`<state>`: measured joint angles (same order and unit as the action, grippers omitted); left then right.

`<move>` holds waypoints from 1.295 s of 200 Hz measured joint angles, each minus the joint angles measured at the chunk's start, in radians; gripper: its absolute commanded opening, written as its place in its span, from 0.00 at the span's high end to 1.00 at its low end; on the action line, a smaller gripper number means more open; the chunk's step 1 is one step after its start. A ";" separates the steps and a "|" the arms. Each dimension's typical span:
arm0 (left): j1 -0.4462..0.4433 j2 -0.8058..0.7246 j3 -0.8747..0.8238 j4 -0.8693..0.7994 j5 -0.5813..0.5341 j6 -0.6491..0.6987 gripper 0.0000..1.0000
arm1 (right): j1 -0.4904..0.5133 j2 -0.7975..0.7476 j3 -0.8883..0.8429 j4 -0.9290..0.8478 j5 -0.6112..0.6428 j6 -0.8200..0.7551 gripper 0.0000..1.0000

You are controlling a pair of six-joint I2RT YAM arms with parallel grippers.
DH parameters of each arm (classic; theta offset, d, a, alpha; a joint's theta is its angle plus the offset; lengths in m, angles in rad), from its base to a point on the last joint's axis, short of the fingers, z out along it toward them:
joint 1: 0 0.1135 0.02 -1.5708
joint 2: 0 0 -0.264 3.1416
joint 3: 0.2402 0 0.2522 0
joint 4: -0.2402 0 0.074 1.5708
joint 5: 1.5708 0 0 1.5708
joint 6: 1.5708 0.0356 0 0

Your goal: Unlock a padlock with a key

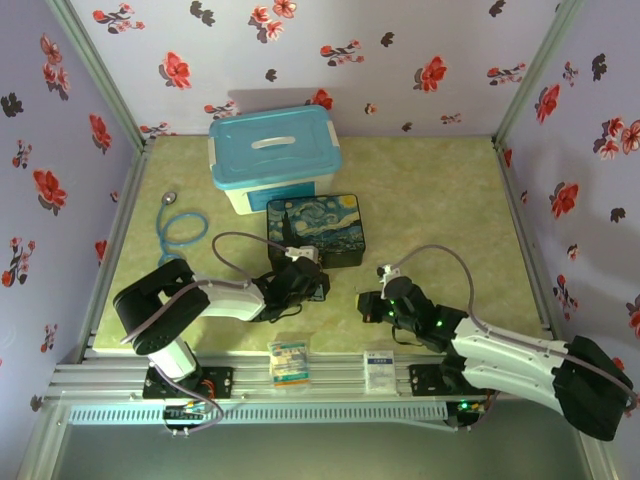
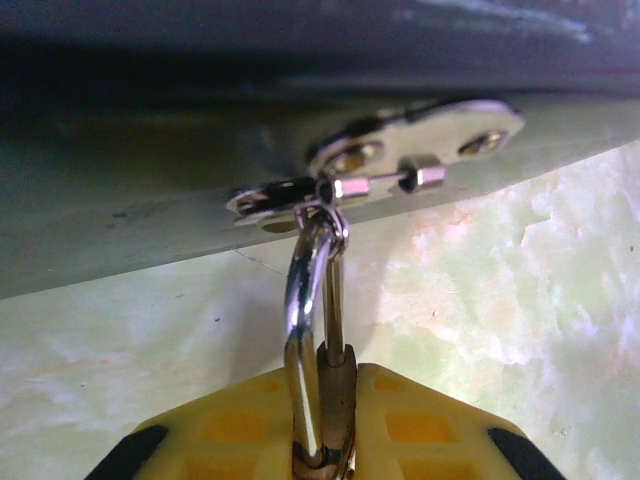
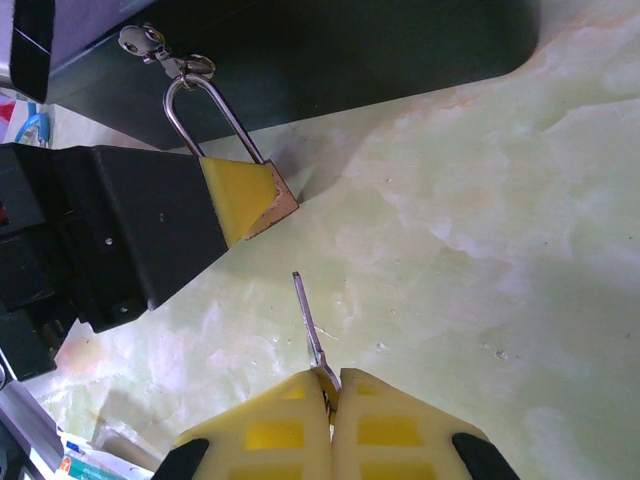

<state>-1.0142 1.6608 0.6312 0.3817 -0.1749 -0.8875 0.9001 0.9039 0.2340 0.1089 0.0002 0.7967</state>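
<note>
Here, padlock (image 2: pixel 303 340) clamped in left claw (image 2: pixel 325 420), key (image 3: pixel 305 315) in right claw (image 3: pixel 330 400)

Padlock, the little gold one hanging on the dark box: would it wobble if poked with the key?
Left alone, the small brass-gold padlock would probably swing: it hangs by a thin silver shackle from a metal hasp. Yellow pads of the left gripper clamp its body, so it should hold steady. Smooth metal might slip.

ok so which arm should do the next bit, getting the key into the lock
Right. The right tool is shut on the key, shaft pointing toward the padlock. The left tool is clamped on the padlock body, which is hooked through the hasp, so it likely serves best as the holder.
</note>
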 measured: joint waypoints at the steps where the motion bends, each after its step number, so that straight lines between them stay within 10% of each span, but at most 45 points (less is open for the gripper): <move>1: 0.000 0.000 0.000 0.000 0.000 0.000 0.86 | 0.000 0.002 0.000 0.001 0.000 0.000 1.00; 30: 0.000 0.000 -0.004 0.005 0.000 -0.003 1.00 | 0.000 0.040 0.000 0.033 -0.005 0.000 1.00; 259: 0.000 -0.101 -0.117 0.169 0.056 -0.235 1.00 | -0.192 0.533 -0.072 0.710 -0.569 0.229 1.00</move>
<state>-1.0142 1.5600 0.5144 0.5510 -0.1184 -1.1225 0.7086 1.4364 0.1619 0.8185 -0.5690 1.0252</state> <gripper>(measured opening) 0.136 0.043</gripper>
